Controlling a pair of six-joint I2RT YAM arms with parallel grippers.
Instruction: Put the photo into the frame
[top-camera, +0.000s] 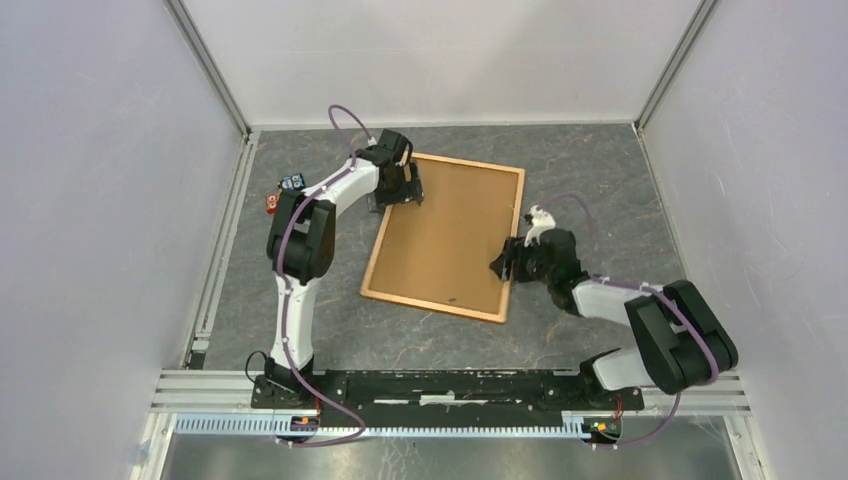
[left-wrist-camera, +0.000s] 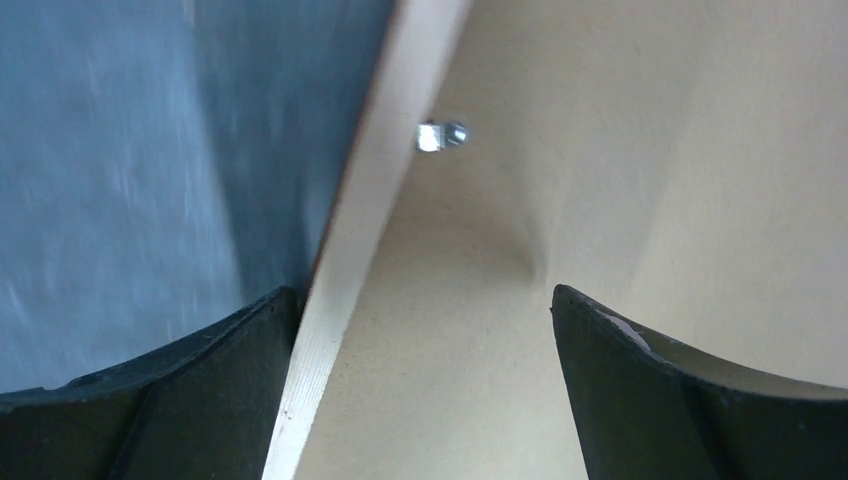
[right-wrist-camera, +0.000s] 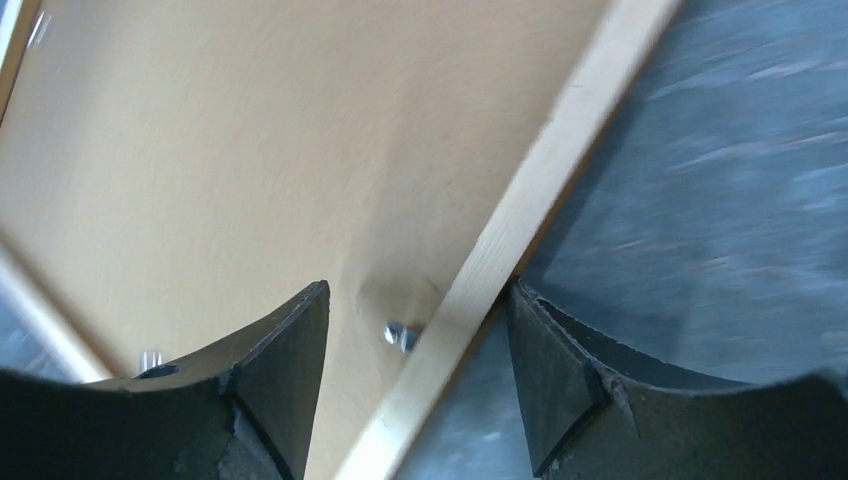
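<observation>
Nearest the lens, the left gripper (left-wrist-camera: 425, 295) spreads its black fingers wide astride one rail of the thin light-brown wooden rectangular frame (top-camera: 445, 235), clamping nothing. The right gripper (right-wrist-camera: 418, 290) straddles the opposite rail, likewise parted and empty. The frame lies back-up on the grey mottled table (top-camera: 600, 170); the glossy photo is not in view. The frame looks light and stiff but slender, so the wooden rails seem the best hold, not the small metal tabs (left-wrist-camera: 440, 134)

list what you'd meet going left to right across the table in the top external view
small red item → small blue item → left gripper, jaws open → frame, fibreboard back up → right gripper, jaws open
</observation>
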